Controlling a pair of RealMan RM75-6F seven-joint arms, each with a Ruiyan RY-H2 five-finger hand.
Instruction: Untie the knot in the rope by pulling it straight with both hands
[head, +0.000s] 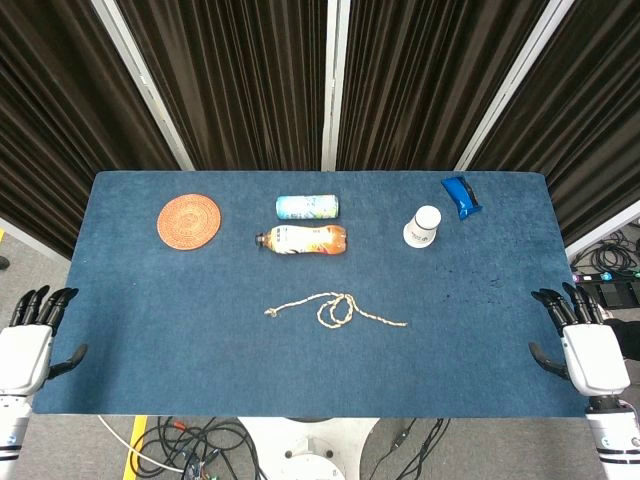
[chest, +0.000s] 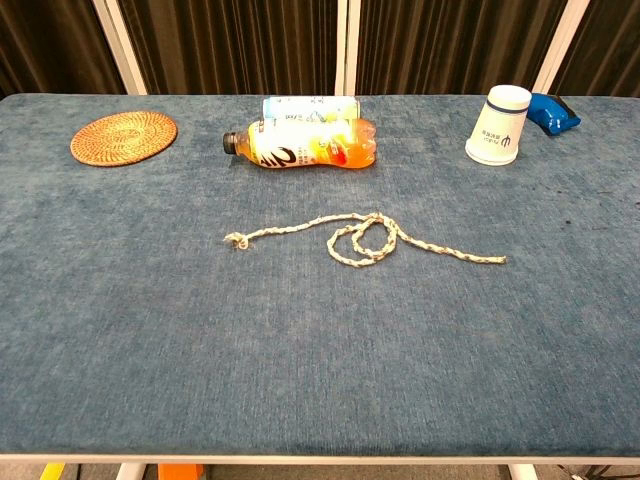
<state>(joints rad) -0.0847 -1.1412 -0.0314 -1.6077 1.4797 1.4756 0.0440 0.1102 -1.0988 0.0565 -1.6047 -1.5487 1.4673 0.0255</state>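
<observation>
A pale twisted rope (head: 335, 309) (chest: 365, 238) lies across the middle of the blue table, with a loose looped knot (head: 337, 308) (chest: 362, 240) right of its centre. Its left end (chest: 236, 240) is frayed and its right end (chest: 498, 260) points toward the right side. My left hand (head: 28, 340) hangs off the table's left edge, fingers spread, holding nothing. My right hand (head: 583, 345) sits off the right edge, fingers apart and likewise empty. Both hands are far from the rope. The chest view shows neither hand.
Behind the rope lie an orange drink bottle (head: 303, 239) (chest: 305, 143) on its side and a light-blue can (head: 307, 207). A woven coaster (head: 188, 220) (chest: 123, 137) sits far left, a white paper cup (head: 423, 227) (chest: 497, 124) and a blue object (head: 461, 196) far right.
</observation>
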